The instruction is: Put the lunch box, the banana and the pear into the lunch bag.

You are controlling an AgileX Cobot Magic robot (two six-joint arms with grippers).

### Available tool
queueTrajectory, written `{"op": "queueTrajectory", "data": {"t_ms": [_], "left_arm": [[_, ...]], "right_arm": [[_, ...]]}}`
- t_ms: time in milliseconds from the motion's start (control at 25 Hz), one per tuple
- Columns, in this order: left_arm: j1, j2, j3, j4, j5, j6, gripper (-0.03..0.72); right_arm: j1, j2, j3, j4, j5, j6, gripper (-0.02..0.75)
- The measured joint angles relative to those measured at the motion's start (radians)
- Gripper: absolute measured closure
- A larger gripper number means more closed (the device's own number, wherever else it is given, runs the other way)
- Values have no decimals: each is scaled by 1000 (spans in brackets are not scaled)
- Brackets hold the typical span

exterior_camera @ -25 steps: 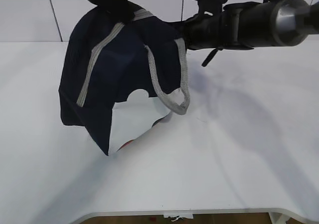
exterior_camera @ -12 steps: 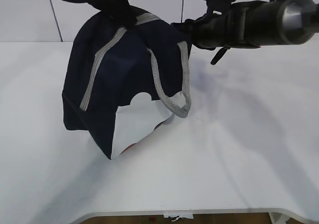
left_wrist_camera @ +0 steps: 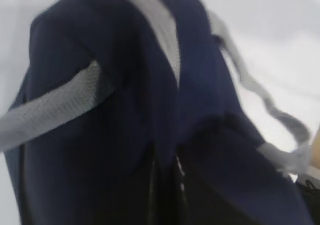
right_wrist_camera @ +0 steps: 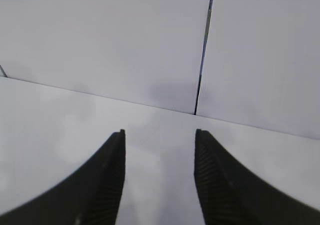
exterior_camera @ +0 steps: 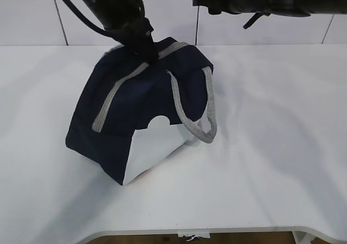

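Two grippers differ: the left gripper (exterior_camera: 145,44), pinched together on the lunch bag's (exterior_camera: 138,111) zipped top, should ease it onto the table (exterior_camera: 271,146), while the right gripper (right_wrist_camera: 159,137), fingers apart and empty, hangs above the bag.

Exterior camera stands at near table (exterior_camera: 271,162) edge, chest height, looking down at slant toward far wall. Left wrist camera presses close on lunch bag (left_wrist_camera: 125,135), blurred; exterior shares that bag (exterior_camera: 135,108). Right wrist camera hangs high, facing far wall (right_wrist_camera: 100,35), sharing tabletop.
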Motion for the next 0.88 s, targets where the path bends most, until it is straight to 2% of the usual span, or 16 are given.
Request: {"op": "queueTrajectory", "data": {"t_ms": [40,160,200,240,280,320,360,400,440,480,880], "left_arm": [[0,26,0,16,-2,-38,682],[0,26,0,16,-2,-38,682],[0,68,0,63,-3,-139,629],[0,68,0,63,-3,-139,629],[0,70,0,90,-4,-169,502],[0,67,0,95,-4,-182,439],[0,65,0,97,-4,-185,418],[0,55,0,100,-4,-196,342],[0,55,0,100,-4,-196,342],[0,46,0,106,-4,-199,295],[0,-105,0,219,-3,-236,269]], "right_arm": [[0,-7,8,0,-2,-2,376],[0,-35,43,0,-4,-6,376],[0,-47,70,0,-11,-8,376],[0,-50,76,0,-14,-8,376],[0,-61,104,0,-24,-8,376],[0,-63,115,0,-26,-10,376],[0,-73,132,0,-29,-11,376],[0,-82,156,0,-33,-14,376],[0,-96,182,0,-33,-15,376],[0,-105,197,0,-35,-18,376],[0,-207,262,0,23,-70,377]]}}
